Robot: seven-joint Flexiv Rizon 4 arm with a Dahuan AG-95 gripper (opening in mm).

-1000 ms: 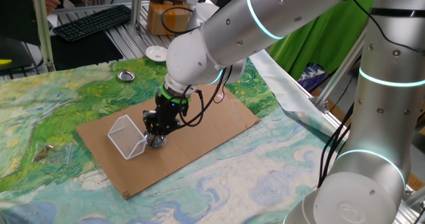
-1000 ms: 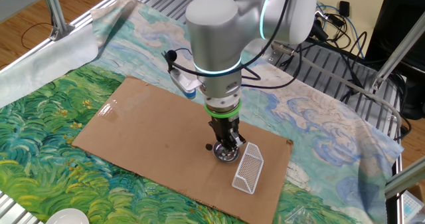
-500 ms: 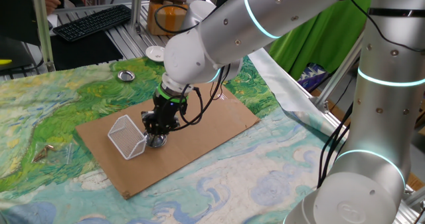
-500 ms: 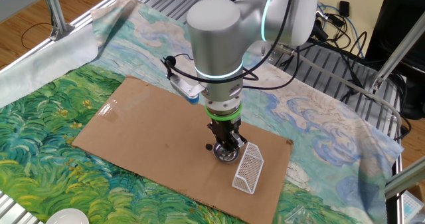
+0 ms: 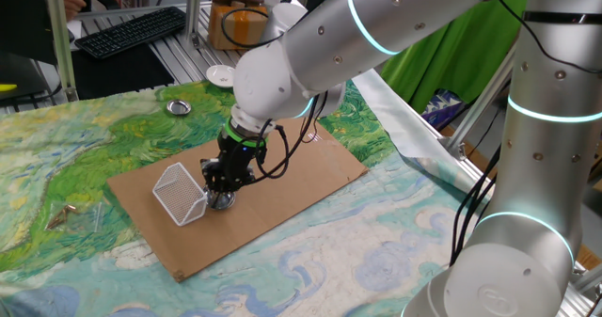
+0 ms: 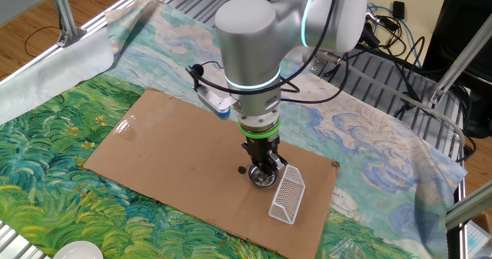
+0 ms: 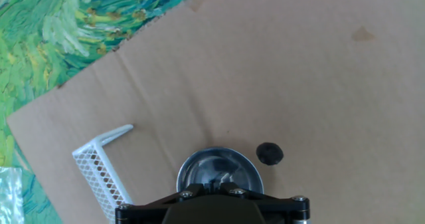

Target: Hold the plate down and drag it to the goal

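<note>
Nothing has moved; hand (image 5: 222, 198) presses plate (image 7: 220, 169) beside basket (image 5: 180, 193).

In the hand view the gripper's (image 7: 212, 207) black body covers the near half of the plate (image 7: 219, 167), and the fingertips cannot be made out. The goal (image 7: 99, 167) is cut off at that picture's bottom edge, so only one corner shows. From both fixed views the gripper hides only part of the plate (image 5: 222, 200) (image 6: 262, 179); the rest shows below the fingers. Plate and goal (image 5: 180, 193) are close, though whether they are touching is unclear.
</note>
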